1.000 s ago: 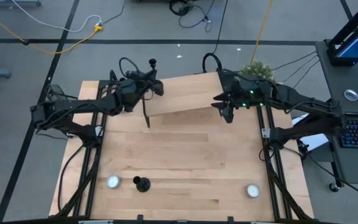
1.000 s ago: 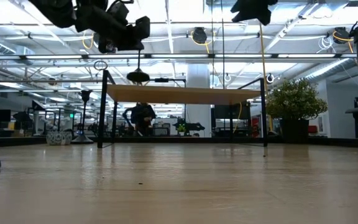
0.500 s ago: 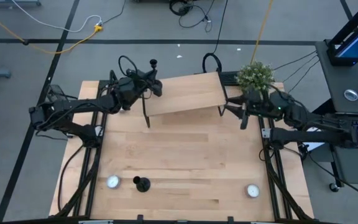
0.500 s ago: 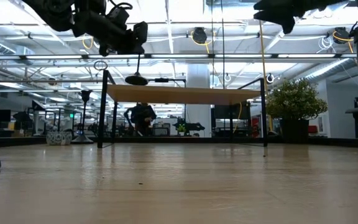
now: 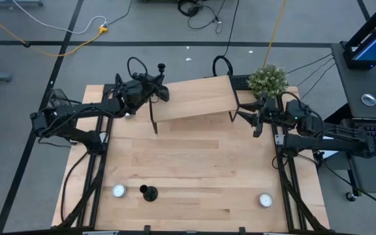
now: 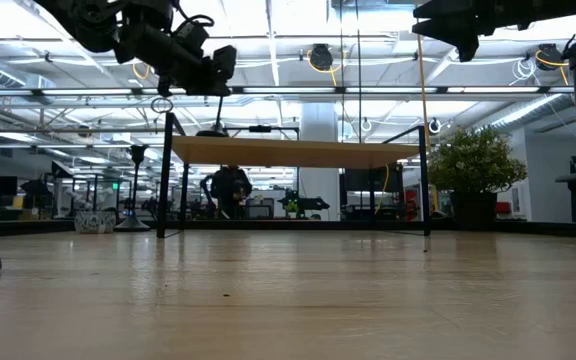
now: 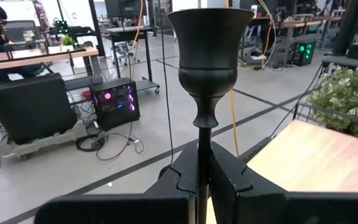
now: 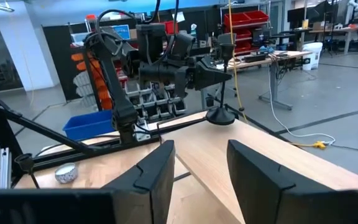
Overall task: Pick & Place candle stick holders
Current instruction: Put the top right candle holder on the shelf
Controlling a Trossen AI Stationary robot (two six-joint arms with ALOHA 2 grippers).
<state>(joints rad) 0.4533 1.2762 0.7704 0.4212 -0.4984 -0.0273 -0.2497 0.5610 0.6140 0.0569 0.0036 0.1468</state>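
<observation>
One black candle stick holder (image 7: 207, 56) stands upright at the far left corner of the raised wooden shelf (image 5: 194, 98). My left gripper (image 5: 160, 93) is shut on its stem. Its round base (image 8: 221, 116) is at the shelf's top; I cannot tell whether it touches. A second holder (image 5: 149, 192) stands on its base on the table near the front edge. A third stands on the table at the back left, left of the shelf. My right gripper (image 5: 256, 121) is open and empty, just beyond the shelf's right end; it also shows in the right wrist view (image 8: 197, 162). My left gripper pinches the holder's thin stem (image 7: 202, 140) between its two fingers, below the cup and its knob. The fingers come level from the table's left side and lie across the stem. The holder stays upright, with its cup (image 8: 227, 40) above the fingers and its base below them.
The shelf stands on thin dark legs (image 6: 171, 180) at the back of the table. Two small white round things (image 5: 119, 190) (image 5: 265, 200) lie near the front edge. A green plant (image 5: 267, 78) stands at the far right corner.
My right gripper has drawn away from the shelf toward the table's right edge, staying open. My left gripper has gone down a little with the holder, and the holder's base has come down to the shelf's top.
</observation>
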